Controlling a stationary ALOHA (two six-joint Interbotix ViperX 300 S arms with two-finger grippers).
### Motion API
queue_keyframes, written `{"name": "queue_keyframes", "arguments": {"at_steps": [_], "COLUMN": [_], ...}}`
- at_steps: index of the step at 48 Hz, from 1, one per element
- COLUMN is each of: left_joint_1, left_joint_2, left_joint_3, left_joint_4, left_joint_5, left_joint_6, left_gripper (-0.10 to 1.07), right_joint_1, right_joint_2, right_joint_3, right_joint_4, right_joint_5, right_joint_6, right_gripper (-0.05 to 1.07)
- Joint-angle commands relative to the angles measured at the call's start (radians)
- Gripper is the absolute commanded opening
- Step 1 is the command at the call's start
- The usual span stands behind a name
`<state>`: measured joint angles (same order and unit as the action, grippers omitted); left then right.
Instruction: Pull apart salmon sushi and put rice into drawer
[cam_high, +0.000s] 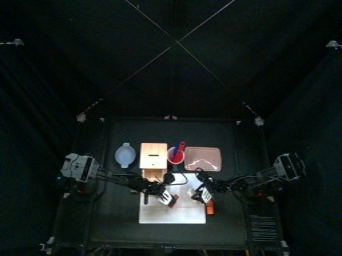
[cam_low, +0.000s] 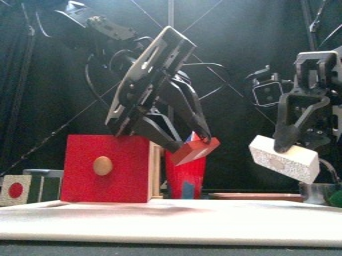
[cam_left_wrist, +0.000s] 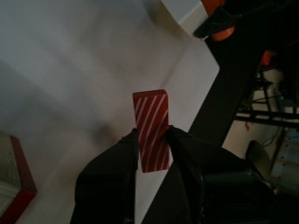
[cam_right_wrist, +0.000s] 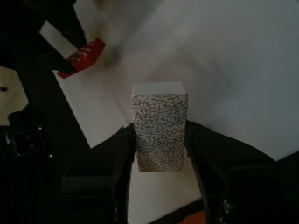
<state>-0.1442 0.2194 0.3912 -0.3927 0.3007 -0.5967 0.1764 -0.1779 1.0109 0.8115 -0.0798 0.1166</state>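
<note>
The sushi is in two parts. My left gripper is shut on the salmon piece, a red slab with pale stripes, held above the white mat. My right gripper is shut on the rice block, white with dark speckles, also held off the mat. In the front view the salmon hangs at the middle and the rice to its right, apart from each other. The drawer is the tan box behind the mat; its red front with a wooden knob is to the left of the salmon.
A grey-blue bowl stands to the left of the drawer and a pink tray to its right, with a red object between them. Both grippers hang over the white mat at the table's front.
</note>
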Motion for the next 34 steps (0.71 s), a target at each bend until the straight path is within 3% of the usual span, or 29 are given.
{"name": "queue_keyframes", "arguments": {"at_steps": [1, 16, 23, 34], "left_joint_1": [0.003, 0.008, 0.009, 0.002], "left_joint_2": [-0.015, -0.029, -0.028, -0.028], "left_joint_3": [-0.041, -0.057, -0.074, -0.100], "left_joint_4": [0.015, 0.041, 0.101, 0.255], "left_joint_5": [0.031, 0.169, 0.230, 0.270], "left_joint_6": [0.000, -0.052, -0.107, -0.212], "left_gripper": [0.58, 0.58, 0.58, 0.59], "right_joint_1": [-0.005, -0.005, -0.005, -0.005], "right_joint_2": [-0.008, -0.006, 0.011, 0.023], "right_joint_3": [-0.029, -0.023, -0.023, -0.029], "right_joint_4": [-0.006, -0.011, -0.014, -0.015], "right_joint_5": [0.005, -0.008, -0.008, -0.008], "right_joint_6": [-0.003, -0.002, -0.002, -0.005], "right_gripper": [0.71, 0.71, 0.73, 0.94]}}
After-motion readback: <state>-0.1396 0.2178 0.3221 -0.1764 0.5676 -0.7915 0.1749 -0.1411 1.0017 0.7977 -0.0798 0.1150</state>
